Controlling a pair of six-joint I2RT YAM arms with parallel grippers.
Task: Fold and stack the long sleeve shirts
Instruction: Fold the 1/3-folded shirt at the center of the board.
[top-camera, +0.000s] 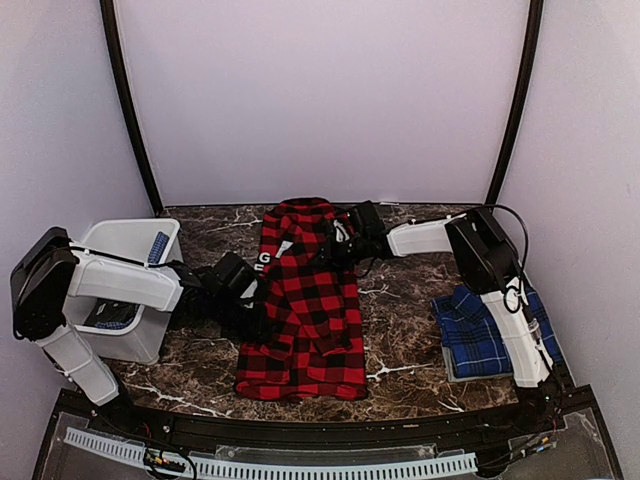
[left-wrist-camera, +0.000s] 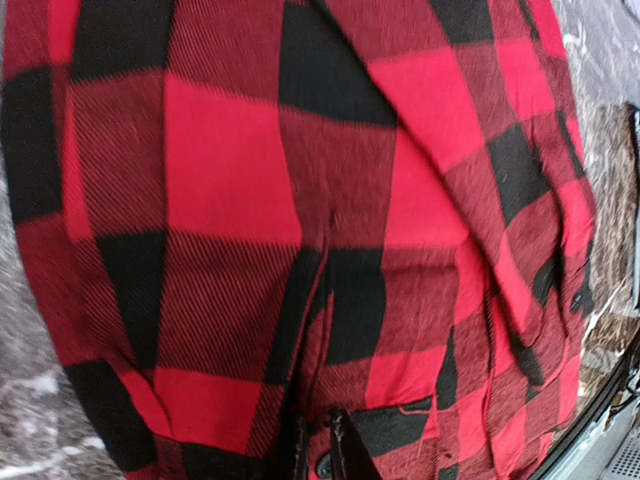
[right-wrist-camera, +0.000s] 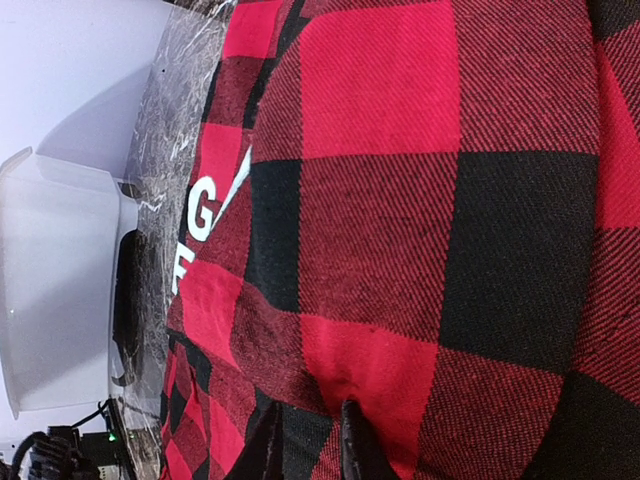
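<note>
Where the white bin is standing: it is sitting at the far left of the dark marble desk, just behind the left arm.
Left hand: it is reaching in to the left edge of the red cloth about halfway up. In the left wrist view its fingertips are sitting close together at the bottom of the picture, clenched. It seems to be pinching a fold of the cloth, though the view is too tight to be sure.
Red-and-black shirt: it is lying lengthwise down the middle of the desk, collar end far and hem near, with its sides folded inward. White lettering is showing inside near the collar.
Right hand: it is coming in from the right at the collar end. Its fingers are opening around a ridge of red-and-black cloth between them.
Blue plaid shirt: it is lying folded at the right side of the desk, well apart from the red one, partly under the right arm.
</note>
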